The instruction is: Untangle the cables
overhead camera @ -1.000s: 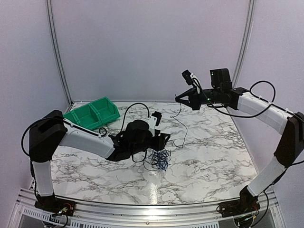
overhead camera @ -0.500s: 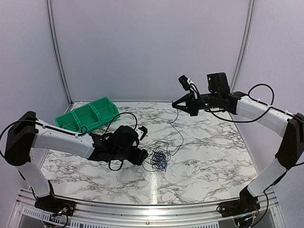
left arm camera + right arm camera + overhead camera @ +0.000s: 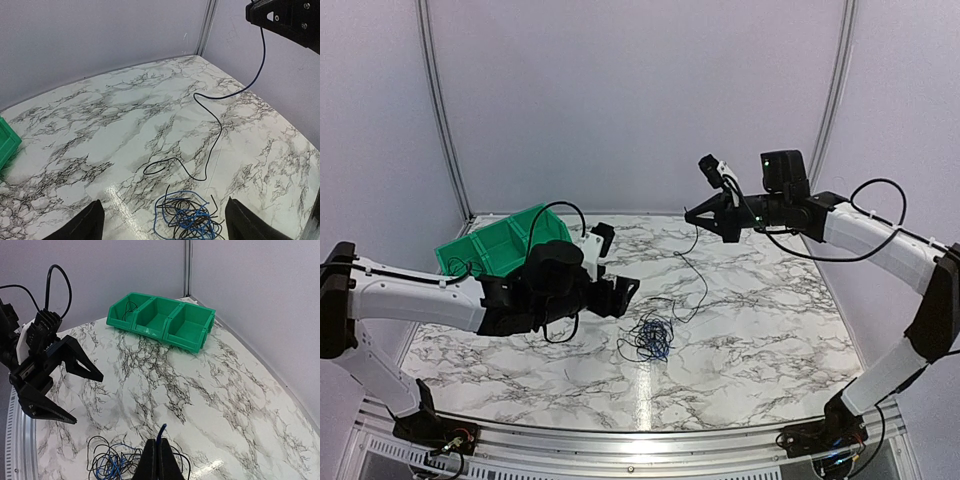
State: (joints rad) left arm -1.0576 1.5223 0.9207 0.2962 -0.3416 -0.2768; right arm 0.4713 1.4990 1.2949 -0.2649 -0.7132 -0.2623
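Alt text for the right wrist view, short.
The shut right gripper pinches a thin blue cable; a knot of black and blue cables lies on the marble table below. The left gripper hangs open nearby, a green three-compartment bin beyond.

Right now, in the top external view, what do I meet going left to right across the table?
green bin → left gripper → cable knot → right gripper, pinching a cable strand
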